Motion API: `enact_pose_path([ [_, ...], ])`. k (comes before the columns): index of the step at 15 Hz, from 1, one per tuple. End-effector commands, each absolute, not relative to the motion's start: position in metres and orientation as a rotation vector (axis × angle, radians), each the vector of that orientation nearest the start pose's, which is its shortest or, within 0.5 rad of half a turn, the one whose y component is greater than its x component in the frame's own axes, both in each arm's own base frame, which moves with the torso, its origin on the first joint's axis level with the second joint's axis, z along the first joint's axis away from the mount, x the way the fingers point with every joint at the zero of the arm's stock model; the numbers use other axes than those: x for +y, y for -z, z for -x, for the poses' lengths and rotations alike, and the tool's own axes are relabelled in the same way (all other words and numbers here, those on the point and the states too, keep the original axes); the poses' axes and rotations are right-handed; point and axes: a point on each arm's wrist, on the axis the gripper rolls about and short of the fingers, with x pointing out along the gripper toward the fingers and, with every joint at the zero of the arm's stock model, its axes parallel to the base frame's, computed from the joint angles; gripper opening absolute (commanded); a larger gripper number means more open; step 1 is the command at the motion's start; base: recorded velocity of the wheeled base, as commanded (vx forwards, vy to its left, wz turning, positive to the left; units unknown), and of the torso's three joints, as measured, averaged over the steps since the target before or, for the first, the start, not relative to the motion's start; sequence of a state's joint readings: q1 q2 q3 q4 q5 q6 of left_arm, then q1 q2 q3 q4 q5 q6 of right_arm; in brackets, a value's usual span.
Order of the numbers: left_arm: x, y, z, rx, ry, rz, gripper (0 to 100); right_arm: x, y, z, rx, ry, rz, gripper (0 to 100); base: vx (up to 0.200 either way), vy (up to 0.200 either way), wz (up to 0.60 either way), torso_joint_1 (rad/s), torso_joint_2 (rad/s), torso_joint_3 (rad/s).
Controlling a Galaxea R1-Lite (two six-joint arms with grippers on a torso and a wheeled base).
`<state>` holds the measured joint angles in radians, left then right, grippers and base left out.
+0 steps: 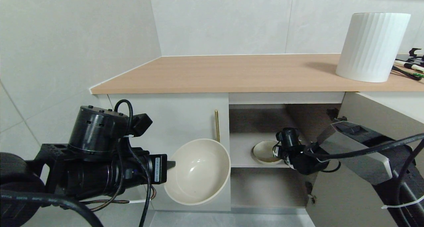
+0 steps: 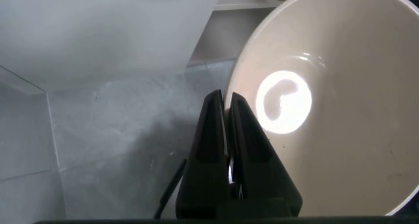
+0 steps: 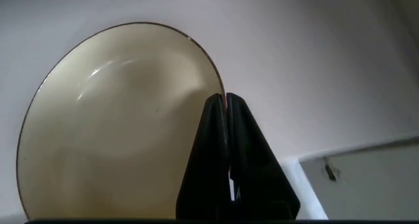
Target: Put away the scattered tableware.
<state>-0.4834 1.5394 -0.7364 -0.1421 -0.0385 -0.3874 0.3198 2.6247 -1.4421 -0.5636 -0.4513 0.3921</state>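
Stowage is the step in hand. Nearest, the left gripper (image 1: 170,165) is clamped on the rim of a large cream bowl (image 1: 198,170), glossy and tilted, held before the closed cupboard door (image 1: 165,121). Beyond, the right gripper (image 1: 277,151) pinches a small dark-rimmed bowl (image 1: 263,151) at the open cupboard's shelf (image 1: 241,155). Judged next: release the small bowl, withdraw, then bring the large bowl in. Farthest, a ribbed white canister (image 1: 372,46) stands on the worktop (image 1: 232,73).

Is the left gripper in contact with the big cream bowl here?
Touching. The left wrist view shows the left gripper shut on the rim of the cream bowl, one finger on each side of it.
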Motion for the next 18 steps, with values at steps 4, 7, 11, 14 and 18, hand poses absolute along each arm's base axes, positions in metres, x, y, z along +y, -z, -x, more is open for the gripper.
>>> enact_pose_path([
  [4,-0.116,-0.162,-0.22,0.743,0.366,0.217,0,0.137,0.049,-0.471,0.508,0.255,-0.17,0,0.0,0.0,0.0,0.0,0.0,0.0],
  [7,-0.116,-0.162,-0.22,0.743,0.366,0.217,0,0.135,0.048,-0.474,0.506,0.261,-0.175,0,0.0,0.0,0.0,0.0,0.0,0.0],
  [11,-0.116,-0.162,-0.22,0.743,0.366,0.217,0,0.135,0.047,-0.474,0.503,0.261,-0.178,100,0.0,0.0,0.0,0.0,0.0,0.0],
  [14,-0.116,-0.162,-0.22,0.745,0.365,0.218,0,0.136,0.041,-0.473,0.492,0.265,-0.195,100,0.0,0.0,0.0,0.0,0.0,0.0],
  [18,-0.118,-0.159,-0.223,0.756,0.363,0.212,0,0.148,-0.027,-0.426,0.482,0.209,-0.19,100,0.0,0.0,0.0,0.0,0.0,0.0],
])
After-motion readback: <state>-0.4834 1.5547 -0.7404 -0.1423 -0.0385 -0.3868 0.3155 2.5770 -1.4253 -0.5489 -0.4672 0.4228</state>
